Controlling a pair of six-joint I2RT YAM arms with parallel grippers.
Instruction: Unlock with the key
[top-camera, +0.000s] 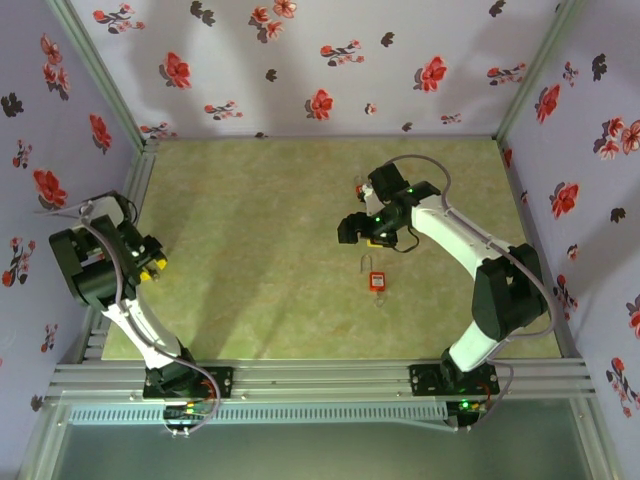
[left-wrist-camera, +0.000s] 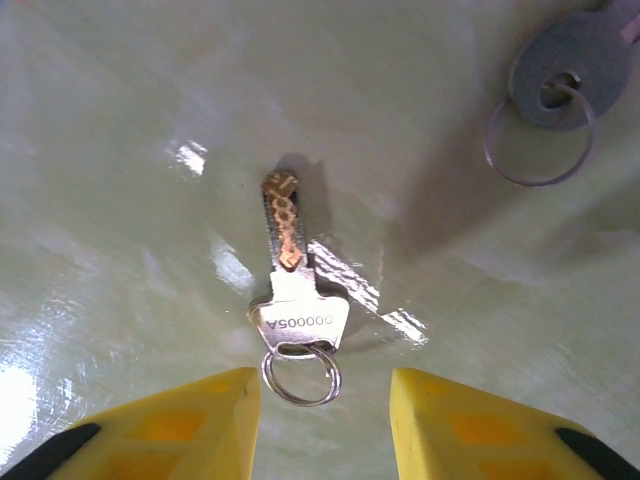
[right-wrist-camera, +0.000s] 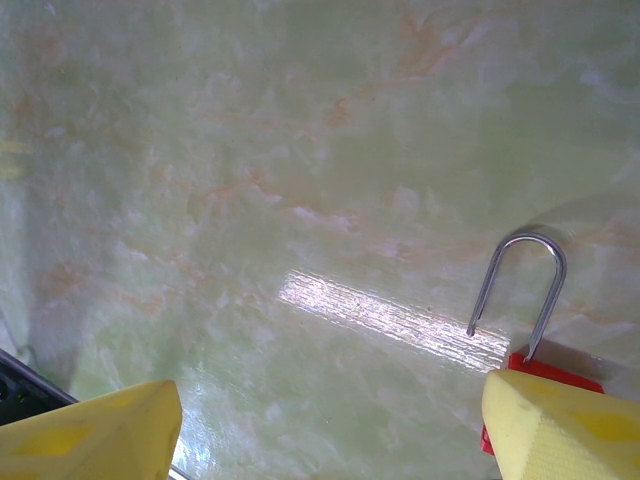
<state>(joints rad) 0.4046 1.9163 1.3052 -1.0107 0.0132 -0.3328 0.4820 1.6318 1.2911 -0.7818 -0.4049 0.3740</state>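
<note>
L gripper (left-wrist-camera: 322, 388): yellow fingers (left-wrist-camera: 190, 420) spread apart, nothing pinched. In the L wrist view the key (left-wrist-camera: 292, 285) lies flat on the table (left-wrist-camera: 120, 180), in line with the gap btwn the tips and just ahead of them. Blade points away from the gripper, head toward it. Split ring (left-wrist-camera: 301, 372) hangs off the head, nearest the tips. No contact seen btwn fingers and key. Second key (left-wrist-camera: 570, 62), grey round head w/ its own ring, lies apart at upper right, partly cut off by the frame edge.

Top view: L gripper (top-camera: 152, 263) sits low over the table at far left, near the wall. Keys too small to make out there.

R gripper (right-wrist-camera: 330, 400): fingers wide apart, holding nothing. Padlock (right-wrist-camera: 545, 368), red body, lies on the table just beside the fingertip at the right of the R wrist view, body partly hidden behind it. Shackle (right-wrist-camera: 525, 245) points away from the gripper; one leg enters the body, the other ends free, clear of it.

Top view: R gripper (top-camera: 375, 232) right of table centre; padlock (top-camera: 377, 280) lies just on its near side, well apart from the L gripper.
</note>
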